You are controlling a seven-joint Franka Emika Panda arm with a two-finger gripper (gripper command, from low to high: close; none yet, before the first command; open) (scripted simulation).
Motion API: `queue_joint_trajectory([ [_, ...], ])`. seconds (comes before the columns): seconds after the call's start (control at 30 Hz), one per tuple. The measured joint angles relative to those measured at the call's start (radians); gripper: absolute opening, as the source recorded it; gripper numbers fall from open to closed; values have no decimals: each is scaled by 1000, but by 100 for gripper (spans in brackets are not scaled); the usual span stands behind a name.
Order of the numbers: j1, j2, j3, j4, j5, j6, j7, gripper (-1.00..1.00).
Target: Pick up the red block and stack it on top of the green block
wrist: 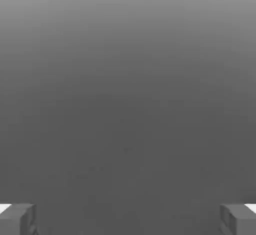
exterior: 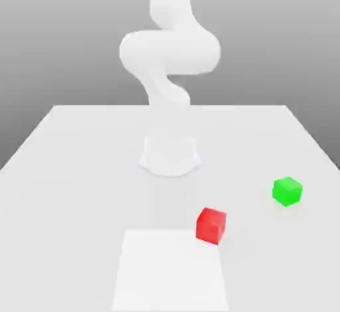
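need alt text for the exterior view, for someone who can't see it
A white robot arm rises from its base at the back of a pale table. A small red block sits near the front, and a green block lies apart from it, toward the exterior view's right.

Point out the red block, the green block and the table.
red block [exterior: 211,225]: exterior view, on its front face.
green block [exterior: 287,191]: exterior view, at the cube's middle.
table [exterior: 73,171]: exterior view, on a bare stretch of its top, toward the exterior view's left.
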Motion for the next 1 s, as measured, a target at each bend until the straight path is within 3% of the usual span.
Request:
queue_joint_trajectory([
  [0.4,181,376,-35,-366,-52,292,-438,0],
  [0.6,283,592,-64,-561,-19,462,-723,0],
  [0.87,277,875,-31,-550,46,703,-801,0],
  [0.9,267,903,-21,-547,50,727,-805,-100],
  [1.0,267,903,-21,-547,49,726,-805,-100],
])
